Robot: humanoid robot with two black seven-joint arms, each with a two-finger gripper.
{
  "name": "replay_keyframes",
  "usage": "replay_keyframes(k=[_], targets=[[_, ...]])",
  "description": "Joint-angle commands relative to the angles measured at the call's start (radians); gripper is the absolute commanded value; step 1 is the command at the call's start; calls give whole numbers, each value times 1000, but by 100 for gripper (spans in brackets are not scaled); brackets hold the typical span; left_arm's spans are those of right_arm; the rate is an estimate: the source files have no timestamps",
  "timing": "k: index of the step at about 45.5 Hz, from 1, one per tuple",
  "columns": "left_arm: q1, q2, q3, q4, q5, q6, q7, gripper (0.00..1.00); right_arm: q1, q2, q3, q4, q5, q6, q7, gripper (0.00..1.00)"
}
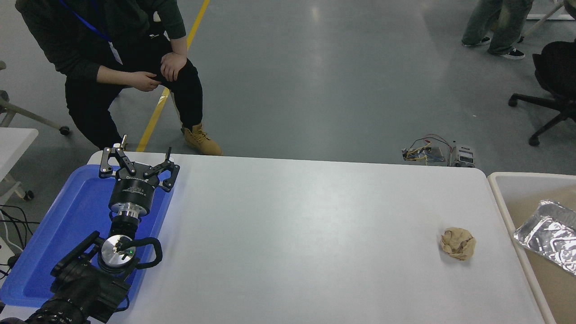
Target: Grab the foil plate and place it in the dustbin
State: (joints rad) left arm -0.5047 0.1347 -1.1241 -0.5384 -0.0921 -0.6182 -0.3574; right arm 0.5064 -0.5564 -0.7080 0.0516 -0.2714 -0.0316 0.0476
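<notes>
Foil plate (546,235) lies inside dustbin (500,198), off desk (315,234) right edge, long axis diagonal. Left tool (137,158) released, parked over desk's left edge, far from plate. Right tool out of view.

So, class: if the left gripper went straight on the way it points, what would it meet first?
The left gripper, open over the blue tray, points toward the table's far edge. Nothing lies ahead on the table; it would probably pass over the edge, near the seated person's legs.
</notes>
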Motion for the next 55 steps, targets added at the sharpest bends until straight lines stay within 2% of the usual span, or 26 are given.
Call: replay_keyframes(k=[1,15,32,47,55], targets=[[0,-1,0,0,0,0,0,100,20,0,5,13,1,-16,0,100],[0,-1,1,0,0,0,0,100,145,-2,-41,31,0,-8,1,100],[0,0,0,0,0,0,2,100,595,1,-291,229,-11,-5,1,100],[0,0,1,0,0,0,0,100,1056,3,-412,615,-17,116,0,100],[0,0,1,0,0,0,2,100,1231,64,-490,744,-15,156,0,100]])
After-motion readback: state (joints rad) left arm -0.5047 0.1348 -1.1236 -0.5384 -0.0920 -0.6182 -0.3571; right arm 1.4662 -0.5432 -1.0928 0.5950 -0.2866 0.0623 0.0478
